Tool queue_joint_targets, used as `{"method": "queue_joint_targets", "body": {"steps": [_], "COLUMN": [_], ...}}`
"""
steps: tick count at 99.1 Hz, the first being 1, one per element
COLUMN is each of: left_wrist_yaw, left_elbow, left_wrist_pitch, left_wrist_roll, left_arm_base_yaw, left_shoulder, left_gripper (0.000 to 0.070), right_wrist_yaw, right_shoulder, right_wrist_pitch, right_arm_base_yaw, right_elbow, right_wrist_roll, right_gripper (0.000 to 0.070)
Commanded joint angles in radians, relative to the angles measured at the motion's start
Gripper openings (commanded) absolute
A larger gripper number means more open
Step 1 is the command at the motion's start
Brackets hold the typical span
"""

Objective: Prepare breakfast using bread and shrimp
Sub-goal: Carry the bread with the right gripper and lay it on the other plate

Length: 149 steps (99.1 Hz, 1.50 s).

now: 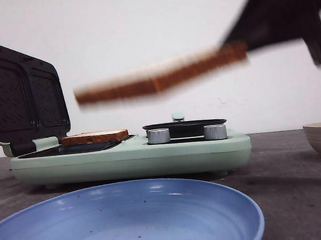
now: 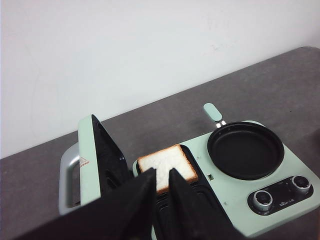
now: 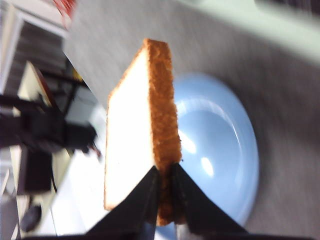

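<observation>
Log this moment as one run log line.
right gripper: shut on bread slice, airborne | second slice: in sandwich maker | left gripper: nearly closed, holding nothing | blue plate: empty

held bread slice: motion-blurred | right gripper: blurred, cut by frame edge

Even, bright indoor light, motion blur smearing the raised bread slice and right hand, glare spots on the blue plate, soft shadows under the sandwich maker.
</observation>
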Motion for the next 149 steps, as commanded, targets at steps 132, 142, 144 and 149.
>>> {"method": "queue_joint_targets", "body": {"steps": [132,142,144,149], "left_wrist_yaw": [0.054,0.054,0.054,0.054], "left_elbow": [0.021,0.021,0.021,0.021], "left_wrist_pitch": [0.043,0.041,0.040,0.038], "left_wrist_roll": [-0.028,-0.028,-0.028,-0.028], "left_arm_base_yaw": [-0.125,-0.143,-0.147,-0.154], "left_shoulder": [-0.042,-0.043,-0.044,-0.048], "left_gripper": [0.0000,0.0000,0.0000,0.0000], "right_wrist_yaw": [0.973,0.993,1.000,1.021], "right_shoulder": [0.569,0.608,0.614,0.626], "right_wrist_pitch": [0.877,0.835,0.827,0.803], "right_arm_base_yaw": [0.481,0.493,0.496,0.500], "right_elbow": [0.190,0.245,0.253,0.271], "right_wrist_roll": [0.999,0.999,0.999,0.999], "right_gripper": [0.0000,0.0000,0.0000,0.0000]}}
